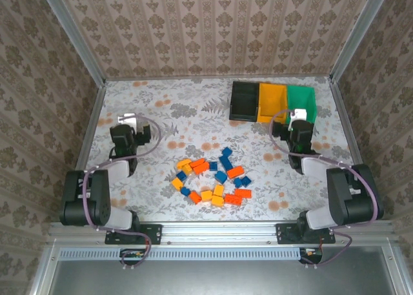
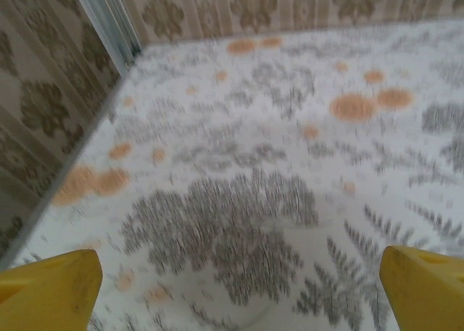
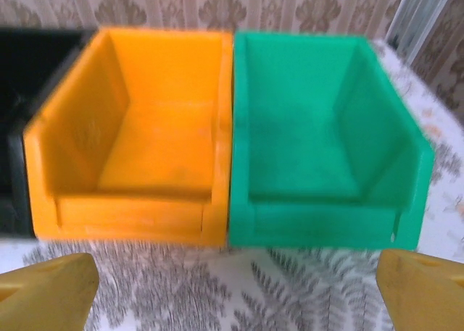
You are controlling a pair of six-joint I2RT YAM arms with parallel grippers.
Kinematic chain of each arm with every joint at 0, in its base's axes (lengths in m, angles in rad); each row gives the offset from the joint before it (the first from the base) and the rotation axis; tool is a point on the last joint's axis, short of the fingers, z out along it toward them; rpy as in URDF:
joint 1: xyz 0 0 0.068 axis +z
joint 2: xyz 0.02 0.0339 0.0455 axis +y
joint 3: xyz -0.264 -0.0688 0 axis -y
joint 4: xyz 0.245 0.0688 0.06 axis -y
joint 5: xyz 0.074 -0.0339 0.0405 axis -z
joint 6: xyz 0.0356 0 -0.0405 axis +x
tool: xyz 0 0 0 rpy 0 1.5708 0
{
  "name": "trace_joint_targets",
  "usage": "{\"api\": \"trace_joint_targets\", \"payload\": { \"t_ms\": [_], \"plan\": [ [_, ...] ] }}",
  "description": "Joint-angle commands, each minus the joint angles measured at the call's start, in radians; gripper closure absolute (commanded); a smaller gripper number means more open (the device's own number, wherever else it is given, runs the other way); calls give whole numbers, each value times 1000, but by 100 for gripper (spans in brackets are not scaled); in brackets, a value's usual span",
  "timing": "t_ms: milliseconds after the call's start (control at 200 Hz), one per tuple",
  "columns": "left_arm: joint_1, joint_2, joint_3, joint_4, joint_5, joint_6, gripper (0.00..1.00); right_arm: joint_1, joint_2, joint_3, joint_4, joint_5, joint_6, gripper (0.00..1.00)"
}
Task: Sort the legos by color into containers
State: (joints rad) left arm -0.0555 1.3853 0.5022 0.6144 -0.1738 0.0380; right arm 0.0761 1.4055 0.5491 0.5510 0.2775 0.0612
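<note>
While both arms hang over their own sides of the floral-patterned table, let's take the scene from the top. Far right corner: the containers, three bins joined in a row. They read black bin, orange-yellow bin and green bin from left to right. From the right wrist camera the orange-yellow and green bins gape open towards us, inner walls and floors bare, and the black one is just a dark sliver at the left edge.

Now the right gripper: it's moving just in front of the green bin. Its yellow fingers are spread wide at the bottom corners of the wrist view. Patterned cloth lies between them, and the front lips of the orange-yellow and green bins sit just beyond.

Over to the left gripper, near the left rail and well apart from everything else. Its jaws are spread wide too, with yellow fingertips low in its wrist view and only printed cloth in the gap.

And the legos? They're a loose scatter of blue, yellow-orange and red-orange bricks at the table's near centre, between the two arms. The scatter is well apart from both sets of jaws and from the bins.
</note>
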Motion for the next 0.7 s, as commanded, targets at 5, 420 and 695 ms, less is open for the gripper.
{"api": "trace_joint_targets", "payload": {
  "t_ms": [5,420,695],
  "plan": [
    [-3,-82,31,-71,-34,-30,0,5,-81,70,-186,71,67,0],
    [114,-133,154,-383,-104,-750,0,-68,82,377,-498,-23,464,0],
    [206,-167,56,-184,197,-941,0,-141,440,800,-907,-185,392,13]
  ]
}}
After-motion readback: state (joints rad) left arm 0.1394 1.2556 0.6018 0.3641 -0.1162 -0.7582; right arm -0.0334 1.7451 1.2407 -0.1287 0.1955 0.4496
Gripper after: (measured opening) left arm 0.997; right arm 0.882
